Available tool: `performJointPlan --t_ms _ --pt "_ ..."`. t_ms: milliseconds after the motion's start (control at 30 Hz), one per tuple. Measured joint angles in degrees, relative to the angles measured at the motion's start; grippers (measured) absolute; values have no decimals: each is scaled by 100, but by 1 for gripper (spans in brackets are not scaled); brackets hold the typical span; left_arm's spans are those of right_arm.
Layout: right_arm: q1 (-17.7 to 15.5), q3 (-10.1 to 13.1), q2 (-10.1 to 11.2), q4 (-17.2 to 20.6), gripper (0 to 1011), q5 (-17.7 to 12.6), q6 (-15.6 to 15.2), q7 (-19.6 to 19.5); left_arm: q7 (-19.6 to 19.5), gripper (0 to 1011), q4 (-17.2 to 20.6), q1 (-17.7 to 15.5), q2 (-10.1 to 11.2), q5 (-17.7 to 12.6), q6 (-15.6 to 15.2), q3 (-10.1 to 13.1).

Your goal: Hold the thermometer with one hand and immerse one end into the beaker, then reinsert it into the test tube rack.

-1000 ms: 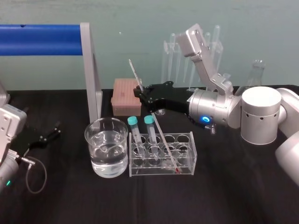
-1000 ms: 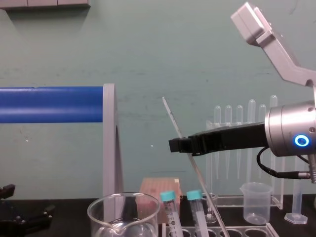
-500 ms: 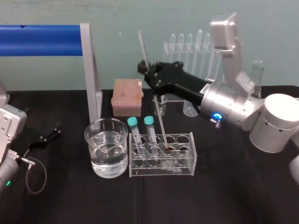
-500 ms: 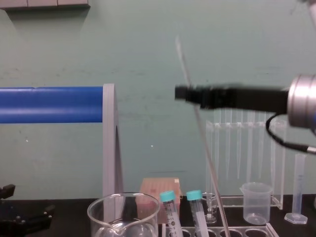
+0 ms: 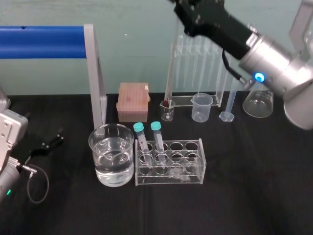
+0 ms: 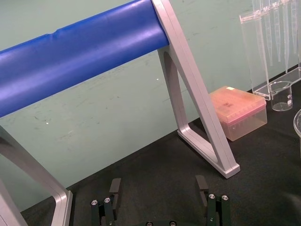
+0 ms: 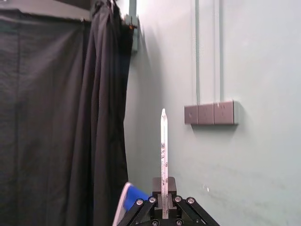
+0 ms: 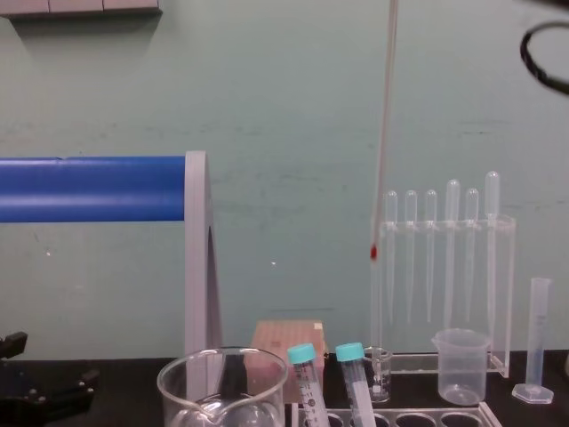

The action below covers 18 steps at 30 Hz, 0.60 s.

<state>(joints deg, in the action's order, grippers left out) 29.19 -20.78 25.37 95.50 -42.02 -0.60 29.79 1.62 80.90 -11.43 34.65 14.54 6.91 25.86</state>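
The right hand [image 7: 163,188] pinches the thermometer [image 8: 383,133] tight with its fingers, high above the red bulb [image 8: 373,253]; it is light, slippery glass that snaps easily, while the left gripper [image 6: 158,182] lies open.

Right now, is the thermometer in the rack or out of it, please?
Out. The right gripper holds the thermometer nearly upright, its red bulb hanging in midair, clear of the rack.

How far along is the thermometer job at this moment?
Done: the thermometer is out of the test tube rack, clamped in the right gripper. In hand: it hangs high, red bulb down. To do: dip it into the beaker, then return it to the rack. The left gripper lies parked, open.
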Motion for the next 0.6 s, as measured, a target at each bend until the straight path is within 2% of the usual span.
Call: performJointPlan --t_ms 67,233,467,533,567,600 --pt "122 -25 -34 -65 59 -52 4 37 0 1008 0 0 0 0 0 0" --pt "516 -266 -267 -379 59 -217 17 227 0 1008 0 0 0 0 0 0" --pt "952 -810 -680 -1011 59 -302 159 726 0 1008 0 0 0 0 0 0" --pt "1082 -1057 -849 -1387 59 -272 257 907 0 1008 0 0 0 0 0 0" --pt "1082 -1057 -849 -1387 59 -272 257 907 0 1008 0 0 0 0 0 0" --pt "1133 -1178 -934 -1613 59 -216 329 1007 0 1008 0 0 0 0 0 0"
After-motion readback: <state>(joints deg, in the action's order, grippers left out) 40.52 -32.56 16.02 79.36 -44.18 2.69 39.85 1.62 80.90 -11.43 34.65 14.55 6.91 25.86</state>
